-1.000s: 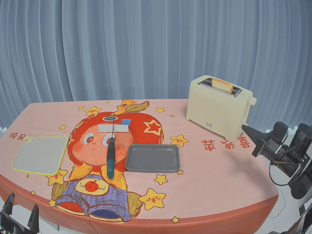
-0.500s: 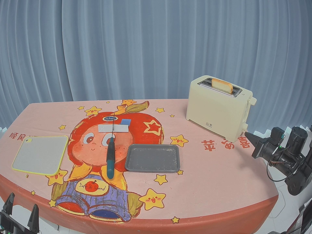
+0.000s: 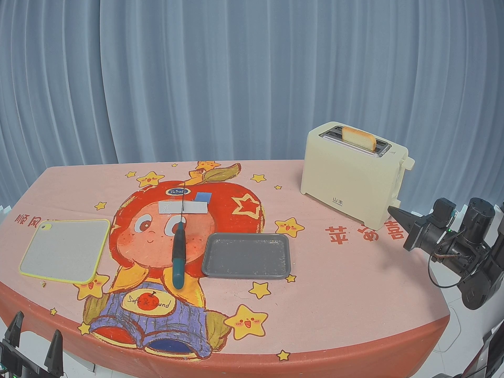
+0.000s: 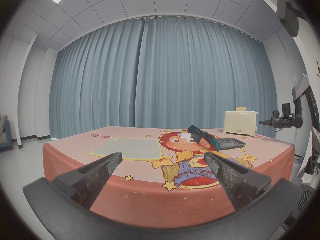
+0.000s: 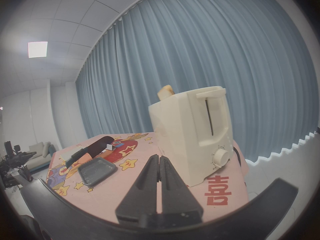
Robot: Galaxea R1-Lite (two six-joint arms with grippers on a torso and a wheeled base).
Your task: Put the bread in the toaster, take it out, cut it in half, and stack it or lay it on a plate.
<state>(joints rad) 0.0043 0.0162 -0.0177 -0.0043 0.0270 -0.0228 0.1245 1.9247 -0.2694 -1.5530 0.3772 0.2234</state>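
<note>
The golden-crusted slice of bread point(image 3: 359, 137) stands upright in the front slot of the cream plastic toaster point(image 3: 353, 177), its top edge poking above the slot. The toaster sits at the far right of the counter point(image 3: 341, 300), which is covered by a pink cartoon-print cloth. The toaster's end panel, with a slide lever point(image 5: 208, 92) at the top of its track and a round dial point(image 5: 221, 157) below, faces the right gripper point(image 3: 392, 212). That gripper hangs off the counter's right edge with its jaws pressed together, the tip just beside the toaster's lower corner. Towards the middle lies a grey rectangular tray point(image 3: 247, 254). Just to its left is a knife with a teal handle point(image 3: 179, 253), its blade crossing a white card point(image 3: 184, 207). Further left rests a grey cutting board with a yellow-green rim point(image 3: 65, 249). The left gripper point(image 4: 162, 155) sits low off the near left corner, its jaws apart.
</note>
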